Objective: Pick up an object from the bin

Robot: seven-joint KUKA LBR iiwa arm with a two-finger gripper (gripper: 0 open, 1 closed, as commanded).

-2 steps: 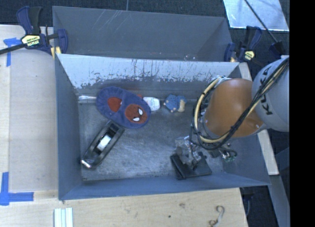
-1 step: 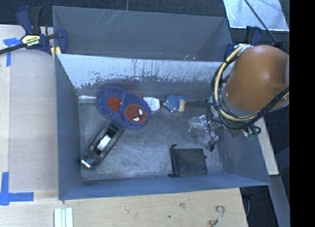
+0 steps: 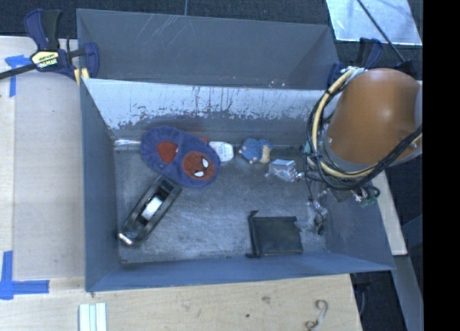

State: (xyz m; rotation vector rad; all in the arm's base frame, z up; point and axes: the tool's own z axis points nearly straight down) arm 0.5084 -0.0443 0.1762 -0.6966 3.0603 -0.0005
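My gripper (image 3: 317,216) hangs low at the bin's right side, close to the right wall. Just to its left, a flat black square wallet (image 3: 274,235) lies on the bin floor near the front wall. A small crumpled silvery wrapper (image 3: 282,170) lies up and to the left of the gripper. Beyond it, near the back wall, sits a small blue toy figure (image 3: 253,151). I see nothing held by the gripper.
A pair of blue slippers with red spider faces (image 3: 180,156) lies at the back left, with a small white object (image 3: 222,152) beside it. A dark tape dispenser (image 3: 149,211) lies slanted at the front left. The arm's orange cover and cables overhang the right wall.
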